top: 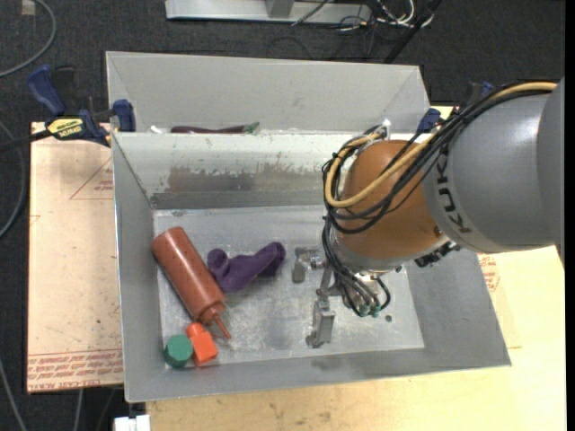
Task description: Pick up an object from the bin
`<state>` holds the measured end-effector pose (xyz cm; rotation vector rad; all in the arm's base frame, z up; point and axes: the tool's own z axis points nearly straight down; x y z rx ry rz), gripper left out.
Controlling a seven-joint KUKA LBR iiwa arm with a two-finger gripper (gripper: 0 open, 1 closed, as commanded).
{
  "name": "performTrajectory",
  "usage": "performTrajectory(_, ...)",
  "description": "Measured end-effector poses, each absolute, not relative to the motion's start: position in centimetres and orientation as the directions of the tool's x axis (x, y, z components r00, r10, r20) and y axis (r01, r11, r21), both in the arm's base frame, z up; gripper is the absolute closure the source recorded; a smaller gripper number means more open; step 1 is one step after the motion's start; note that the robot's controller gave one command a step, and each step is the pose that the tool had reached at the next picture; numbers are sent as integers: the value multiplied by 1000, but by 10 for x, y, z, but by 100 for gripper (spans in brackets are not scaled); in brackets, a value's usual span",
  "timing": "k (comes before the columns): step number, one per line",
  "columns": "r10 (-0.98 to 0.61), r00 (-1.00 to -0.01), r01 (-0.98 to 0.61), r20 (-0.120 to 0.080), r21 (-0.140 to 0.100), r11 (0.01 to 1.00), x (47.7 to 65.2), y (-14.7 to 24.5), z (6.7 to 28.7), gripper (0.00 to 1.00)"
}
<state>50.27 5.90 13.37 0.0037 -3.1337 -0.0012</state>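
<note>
Camera view: bin (269,106) with brown bottle (187,277)

The metal two-finger gripper (312,296) hangs low over bare floor in the grey metal bin (234,164), fingers spread, nothing between them. To its left lie a purple rubbery curved toy (244,267), a reddish-brown plastic squeeze bottle (187,273), a small green cylinder (179,352) and an orange block (203,344).

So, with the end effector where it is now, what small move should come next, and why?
Probably a shift toward the view's left, over the purple toy: the end effector stands open above the bin floor with nothing between its fingers, and that toy lies nearest.
</note>
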Motion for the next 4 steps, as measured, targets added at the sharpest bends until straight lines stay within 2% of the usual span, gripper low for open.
performTrajectory(1, -1, -1000, -1, 0, 1, 1000, 505, 59, 138, 0)
performTrajectory(2, -137, -991, -137, 11, 5, 991, 524, 38, 161, 0)
performTrajectory(3, -280, -960, -280, 4, -1, 960, 535, 25, 222, 0)
performTrajectory(4, -244, -970, -244, -3, 6, 970, 539, 6, 240, 0)
